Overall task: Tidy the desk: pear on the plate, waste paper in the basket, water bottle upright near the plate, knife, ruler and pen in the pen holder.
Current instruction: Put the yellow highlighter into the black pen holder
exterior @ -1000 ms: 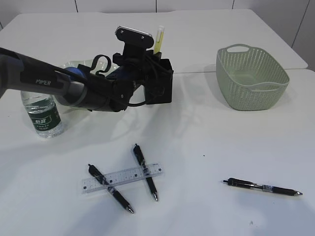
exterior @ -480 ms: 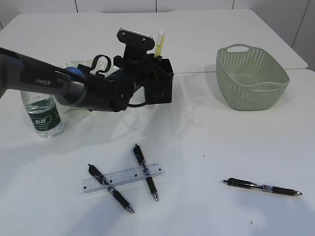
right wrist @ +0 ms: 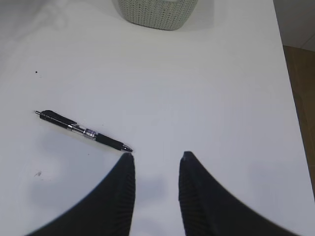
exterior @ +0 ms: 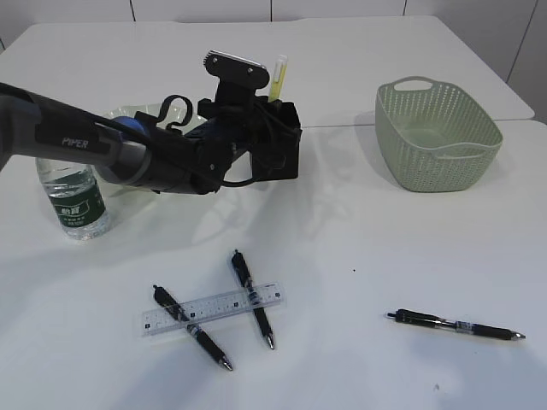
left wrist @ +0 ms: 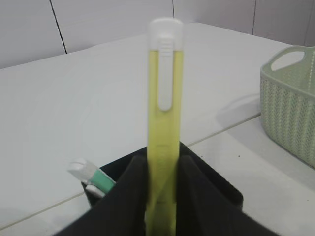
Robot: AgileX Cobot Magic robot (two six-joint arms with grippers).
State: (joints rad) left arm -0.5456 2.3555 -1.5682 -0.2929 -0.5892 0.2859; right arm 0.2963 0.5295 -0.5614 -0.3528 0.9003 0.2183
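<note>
My left gripper (left wrist: pixel 162 164) is shut on a yellow knife (left wrist: pixel 164 123) with a white end, held upright over the black pen holder (left wrist: pixel 224 189); its lower part sits between the jaws inside the holder's mouth. From outside, the knife (exterior: pixel 277 75) sticks up above the pen holder (exterior: pixel 284 152). A clear ruler (exterior: pixel 212 309) lies across two black pens (exterior: pixel 253 299) (exterior: pixel 195 329) on the desk (exterior: pixel 359 239). A third pen (exterior: pixel 457 325) (right wrist: pixel 83 131) lies just ahead of my open right gripper (right wrist: pixel 156 157). The water bottle (exterior: pixel 73 192) stands upright beside the plate (exterior: pixel 128 114). Pear and waste paper are out of view.
The grey-green basket (exterior: pixel 436 137) (left wrist: pixel 290 108) (right wrist: pixel 155 12) stands at the back right. A green and white item (left wrist: pixel 91 179) leans in the pen holder's left corner. My left arm (exterior: pixel 102 149) stretches across the plate. The desk's right edge (right wrist: pixel 290 98) runs close to my right gripper.
My left gripper has sunk slightly with the knife toward the pen holder. Nothing else has moved.
</note>
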